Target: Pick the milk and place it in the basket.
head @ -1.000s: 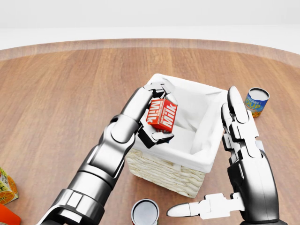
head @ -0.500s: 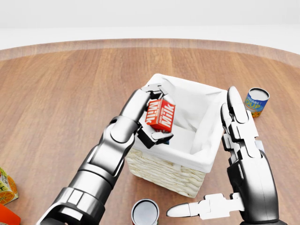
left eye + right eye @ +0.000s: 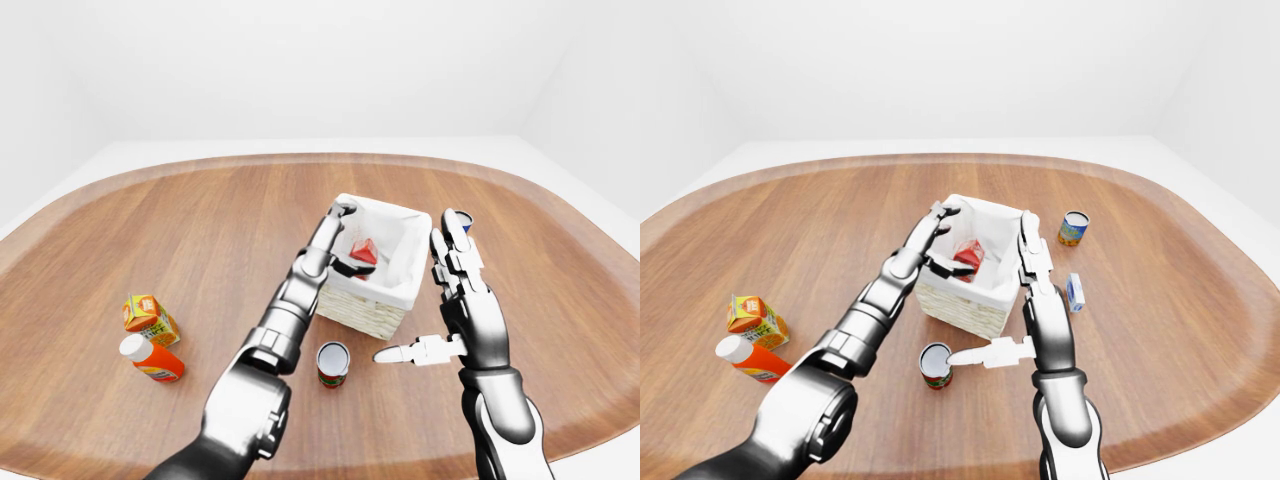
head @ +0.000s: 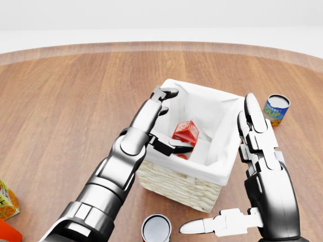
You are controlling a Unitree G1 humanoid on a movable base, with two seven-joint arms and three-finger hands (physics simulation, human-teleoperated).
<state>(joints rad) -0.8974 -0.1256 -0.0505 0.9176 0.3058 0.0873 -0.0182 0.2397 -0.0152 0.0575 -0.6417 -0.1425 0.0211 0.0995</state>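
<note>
One second on, the milk is lying tilted inside the basket, no longer clamped, while the left hand is spreading open above it and the right hand is hovering open beside the basket, suggesting placement is essentially done.

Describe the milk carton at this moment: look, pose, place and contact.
The milk is a small red carton with white markings and a gabled top. It sits tilted inside the basket, against its white cloth lining. The left hand is open above it, fingers spread, one finger close beside the carton; contact cannot be told.
</note>
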